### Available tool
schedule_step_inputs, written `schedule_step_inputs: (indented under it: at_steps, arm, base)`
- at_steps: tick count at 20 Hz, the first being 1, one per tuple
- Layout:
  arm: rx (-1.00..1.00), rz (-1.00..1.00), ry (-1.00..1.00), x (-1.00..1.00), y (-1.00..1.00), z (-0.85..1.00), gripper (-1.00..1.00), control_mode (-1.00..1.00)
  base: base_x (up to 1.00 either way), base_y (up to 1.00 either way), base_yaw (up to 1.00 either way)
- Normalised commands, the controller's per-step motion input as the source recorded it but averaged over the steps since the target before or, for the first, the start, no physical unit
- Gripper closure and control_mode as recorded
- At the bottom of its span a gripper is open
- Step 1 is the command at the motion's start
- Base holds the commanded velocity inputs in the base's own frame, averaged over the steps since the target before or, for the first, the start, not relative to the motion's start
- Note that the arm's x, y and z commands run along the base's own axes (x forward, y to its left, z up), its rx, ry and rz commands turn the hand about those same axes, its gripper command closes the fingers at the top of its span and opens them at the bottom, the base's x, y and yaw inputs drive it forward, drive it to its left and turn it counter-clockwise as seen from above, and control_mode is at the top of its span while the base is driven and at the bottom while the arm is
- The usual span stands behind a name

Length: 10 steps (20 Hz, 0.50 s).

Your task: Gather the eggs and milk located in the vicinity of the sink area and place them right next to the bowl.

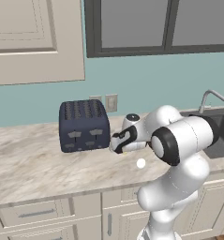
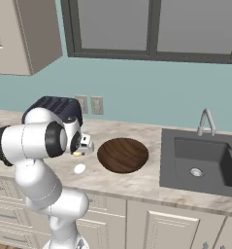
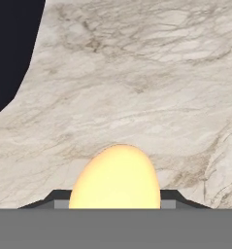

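fingers [image 3: 57,197] pinched on the yellow egg [image 3: 115,177] at its widest part, it's light, slick and crackable, so go gentle

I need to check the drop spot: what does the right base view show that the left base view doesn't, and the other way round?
Right base view alone: the bowl and the sink basin with its drain. Left base view alone: the toaster front with its levers, unblocked. Both: white egg on the counter, the faucet and the wall outlets.
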Motion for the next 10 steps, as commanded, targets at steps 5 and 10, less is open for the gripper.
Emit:
schedule_step_inputs:
  at_steps: [5, 10]
  arm:
    - [0.0, 0.0, 0.03, 0.0, -0.02, 0.0, 1.0, -1.0]
    - [-0.02, 0.02, 0.03, 0.0, -0.07, 0.03, 1.0, -1.0]
  base:
    - [0.0, 0.0, 0.0]
    - [0.0, 0.0, 0.0]
